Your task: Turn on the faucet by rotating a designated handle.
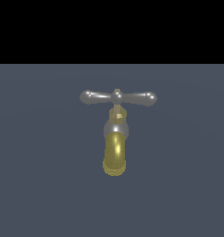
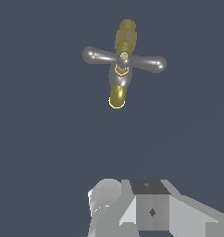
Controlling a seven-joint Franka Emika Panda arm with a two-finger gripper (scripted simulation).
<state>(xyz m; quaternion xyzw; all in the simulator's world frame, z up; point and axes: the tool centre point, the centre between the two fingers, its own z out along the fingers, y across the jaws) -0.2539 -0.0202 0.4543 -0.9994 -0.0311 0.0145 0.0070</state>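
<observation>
The faucet [image 1: 116, 128] stands in the middle of the exterior view, its brass curved spout [image 1: 115, 155] pointing toward the camera and ending in a ribbed rim. Across its top lies the handle [image 1: 100, 97], a silver-grey crossbar with two bulb-ended arms and a small brass hub. From the wrist view, the faucet [image 2: 120, 76] and handle [image 2: 146, 62] appear from above and well away from my gripper [image 2: 132, 203]. Only grey blocky parts of the gripper show at the frame's edge, with nothing held. The gripper does not appear in the exterior view.
A flat dark blue-grey floor [image 1: 49, 185] surrounds the faucet on all sides. A black band fills the upper part of the exterior view.
</observation>
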